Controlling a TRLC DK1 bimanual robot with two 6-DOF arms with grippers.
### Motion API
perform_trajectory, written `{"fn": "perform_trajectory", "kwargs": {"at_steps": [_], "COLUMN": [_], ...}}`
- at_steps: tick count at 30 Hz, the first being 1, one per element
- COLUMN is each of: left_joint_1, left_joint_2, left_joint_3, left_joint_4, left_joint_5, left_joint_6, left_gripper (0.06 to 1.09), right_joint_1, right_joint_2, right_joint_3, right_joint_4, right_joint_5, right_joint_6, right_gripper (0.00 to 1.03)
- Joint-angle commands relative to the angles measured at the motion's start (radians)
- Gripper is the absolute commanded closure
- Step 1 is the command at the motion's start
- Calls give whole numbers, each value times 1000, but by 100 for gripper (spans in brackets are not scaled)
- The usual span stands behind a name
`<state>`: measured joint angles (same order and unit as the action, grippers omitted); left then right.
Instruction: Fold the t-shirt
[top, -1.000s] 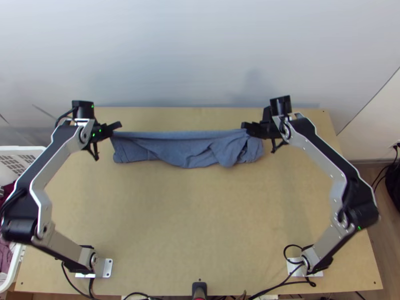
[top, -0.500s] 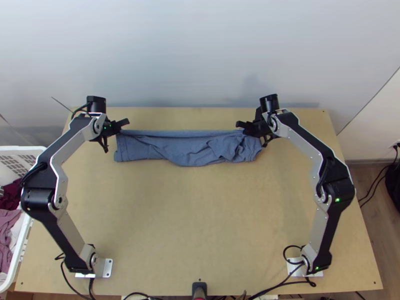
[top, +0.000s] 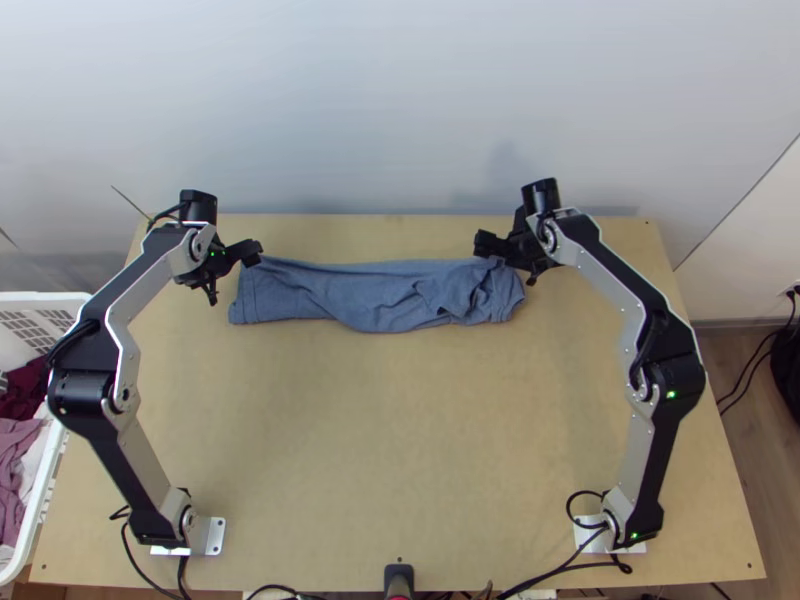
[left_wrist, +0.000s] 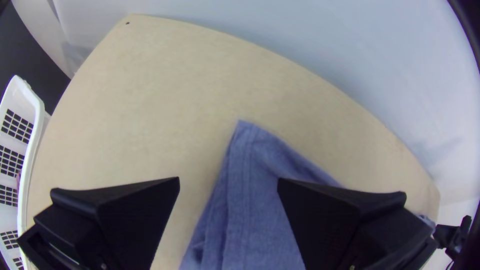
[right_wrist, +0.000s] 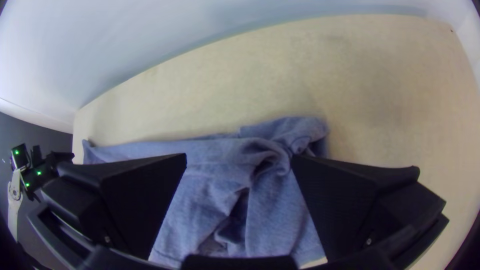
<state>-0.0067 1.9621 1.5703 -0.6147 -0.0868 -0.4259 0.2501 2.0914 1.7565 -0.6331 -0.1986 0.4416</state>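
The blue t-shirt (top: 370, 298) lies in a long, narrow strip near the far edge of the wooden surface (top: 400, 430), fairly smooth at its left end and crumpled at its right; how many layers lie beneath is hard to make out. Over the left end is the left tool (top: 252, 252), fingers spread well apart, with one overlapping the cloth in its wrist view (whether it touches is impossible to tell). The right tool (top: 487, 244), at the bunched end, also has its fingers wide apart, and they hide parts of the fabric. A white basket (top: 32, 538) beside the surface is cut off by the top view's edge, the dark red cloth (top: 24, 395) inside partly hidden.
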Motion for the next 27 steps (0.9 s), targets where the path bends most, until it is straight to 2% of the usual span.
{"fn": "perform_trajectory", "kwargs": {"at_steps": [1, 12, 27], "left_joint_1": [-22, -29, -64], "left_joint_2": [-88, -77, 15], "left_joint_3": [-59, -176, -145], "left_joint_4": [-65, 3, 6], "left_joint_5": [7, 5, 5], "left_joint_6": [16, 38, 39], "left_gripper": [12, 12, 12], "right_joint_1": [11, 146, 193], "right_joint_2": [-85, -220, -212], "right_joint_3": [12, -9, 14], "right_joint_4": [-50, -83, -94], "right_joint_5": [-1, -12, -12], "right_joint_6": [2, -9, -11], "right_gripper": [3, 3, 3]}}
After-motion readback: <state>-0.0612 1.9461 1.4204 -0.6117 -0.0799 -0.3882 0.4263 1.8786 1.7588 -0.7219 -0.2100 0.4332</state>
